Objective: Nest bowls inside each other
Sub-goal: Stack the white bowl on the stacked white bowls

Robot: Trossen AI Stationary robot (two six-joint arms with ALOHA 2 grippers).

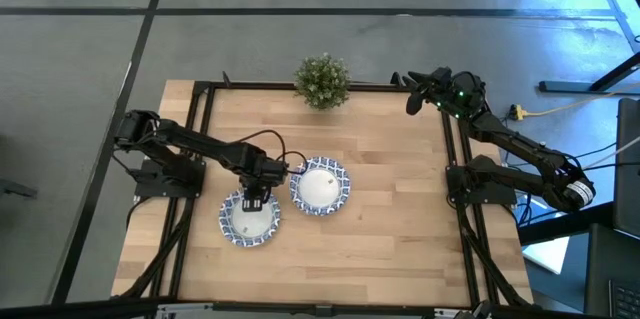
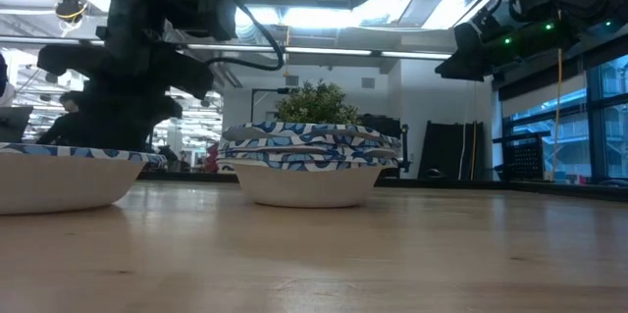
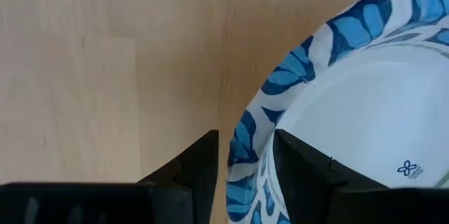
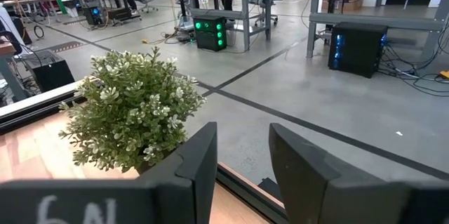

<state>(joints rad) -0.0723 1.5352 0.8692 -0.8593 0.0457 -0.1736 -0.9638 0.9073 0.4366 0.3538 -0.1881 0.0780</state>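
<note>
A single bowl (image 1: pixel 250 221) sits on its base on the table's left half, white inside with a blue leaf rim; in the low view this bowl (image 2: pixel 59 178) shows at the left edge. Right of it stands a stack of several nested bowls (image 1: pixel 320 186), and the low view shows the layered rims of the stack (image 2: pixel 309 161). My left gripper (image 1: pixel 254 202) points down at the single bowl's far rim and is open, with one finger outside the rim and one inside. My right gripper (image 1: pixel 411 102) is open and waits above the table's far right corner. My left gripper (image 3: pixel 245 140) comes from above, pointing down, astride the single bowl's far rim (image 3: pixel 247 119). One finger (image 3: pixel 202 159) stands outside the bowl and the other finger (image 3: pixel 300 161) inside it. I cannot tell whether either finger touches the rim. The bowl rests on the table.
A small green potted plant (image 1: pixel 322 81) stands at the middle of the table's far edge, well to the left of my right gripper (image 4: pixel 242 147). A black frame rail (image 1: pixel 205 139) borders the wooden top. Bare wood lies on the near and right parts of the table (image 1: pixel 400 229).
</note>
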